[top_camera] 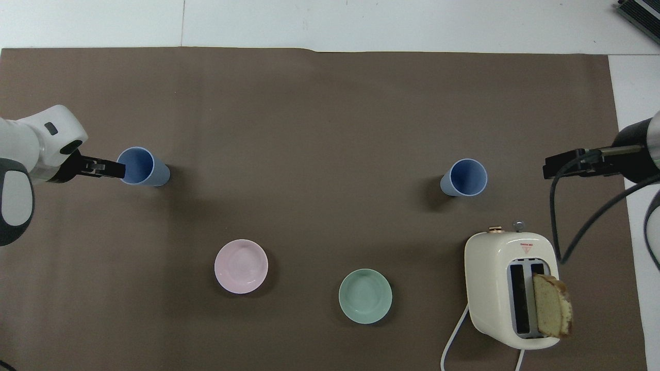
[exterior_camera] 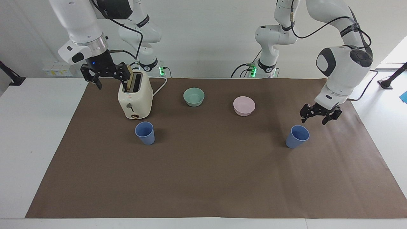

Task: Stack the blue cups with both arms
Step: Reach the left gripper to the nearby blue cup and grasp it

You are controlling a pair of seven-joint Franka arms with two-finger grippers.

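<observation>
writing: we read none | blue cups [exterior_camera: 145, 133] [exterior_camera: 297, 136]: matte, upright, apart | left gripper [exterior_camera: 319, 116]: we see it spread, empty | right gripper [exterior_camera: 105, 74]: spread, empty

Two blue cups [top_camera: 143, 166] well apart

You get bright, even, diffuse light in both views, no dim corners. Shadows are soft: each blue cup [top_camera: 143, 166] [top_camera: 464, 178] throws a faint smudge on the brown mat [top_camera: 319, 129], and the toaster [exterior_camera: 135, 97] darkens a small patch beside it. The white table [exterior_camera: 35, 133] runs near blown-out; a bright wash comes in from the left arm's end in the facing view. No glare on the mat. Focus is sharp throughout, no motion blur, straight edges show no obvious bending.
</observation>
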